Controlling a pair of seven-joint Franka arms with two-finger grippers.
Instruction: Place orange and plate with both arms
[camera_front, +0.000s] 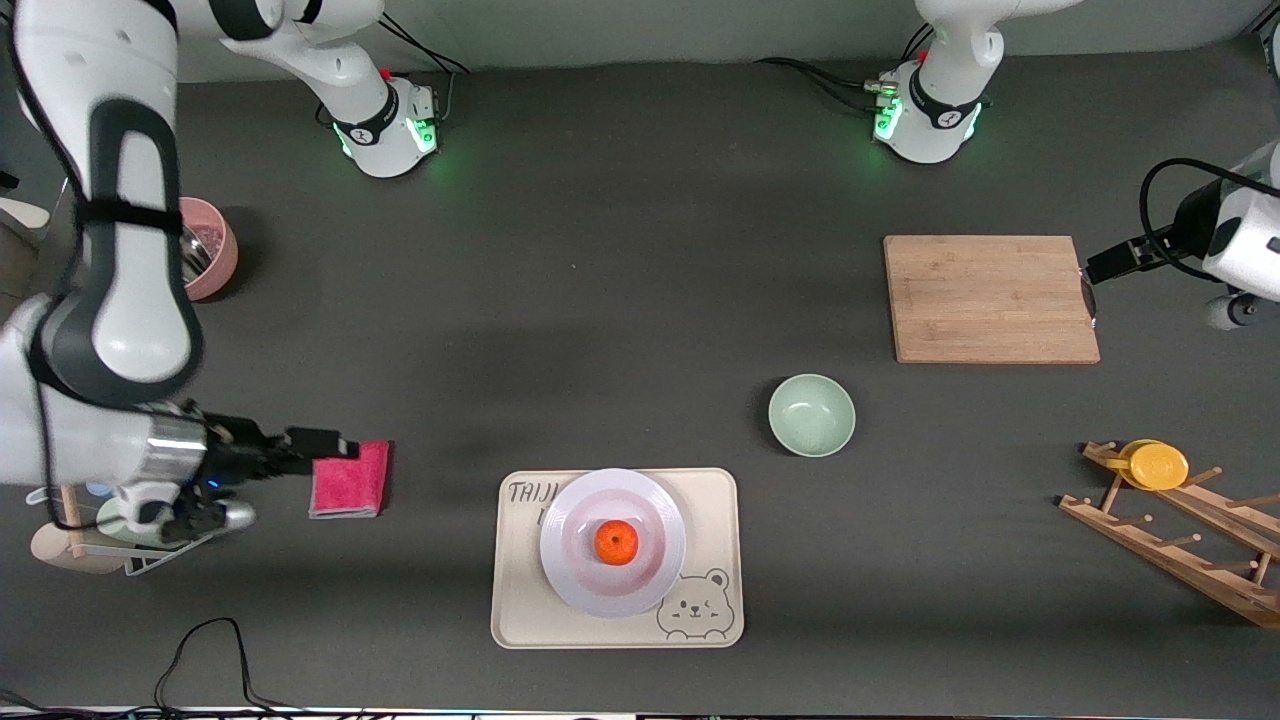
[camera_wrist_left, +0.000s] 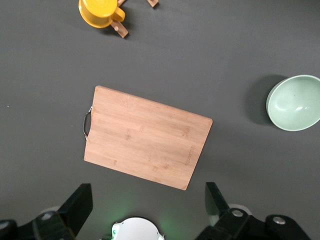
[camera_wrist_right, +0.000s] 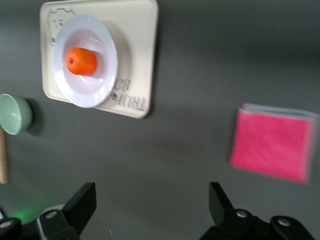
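Front view first, working from the tabletop edge nearest the camera: a beige bear tray (camera_front: 520, 620) lies close to that edge, about midway along it. On the tray rests the plate (camera_front: 575, 585), pale and wide-rimmed, and the orange (camera_front: 616, 542) sits in the middle of the plate. Nothing touches either one.

Toward the right arm's end, a folded pink cloth (camera_front: 352, 490) lies flat on the table beside the tray, a little apart from it. The right gripper (camera_front: 330, 445) hangs high over the cloth's edge, its jaws spread wide and holding nothing; the right wrist view shows both fingers (camera_wrist_right: 80, 205) well apart with bare table between them, the cloth and the tray farther off.

Toward the left arm's end, a wooden rack (camera_front: 1180, 545) stands near the table's corner, with a yellow mug (camera_front: 1155, 465) resting on its upper pegs. A pale green bowl (camera_front: 811, 415) stands empty, farther from the camera than the tray.

Farther still, a bamboo cutting board (camera_front: 990, 298) lies flat. The left gripper (camera_front: 1110, 262) waits at the board's handle end, its jaws wide apart and empty; the left wrist view looks down on the board (camera_wrist_left: 145, 137) between its fingers (camera_wrist_left: 77, 205). A pink bowl (camera_front: 215, 250) sits near the table's edge at the right arm's end, partly hidden by that arm.
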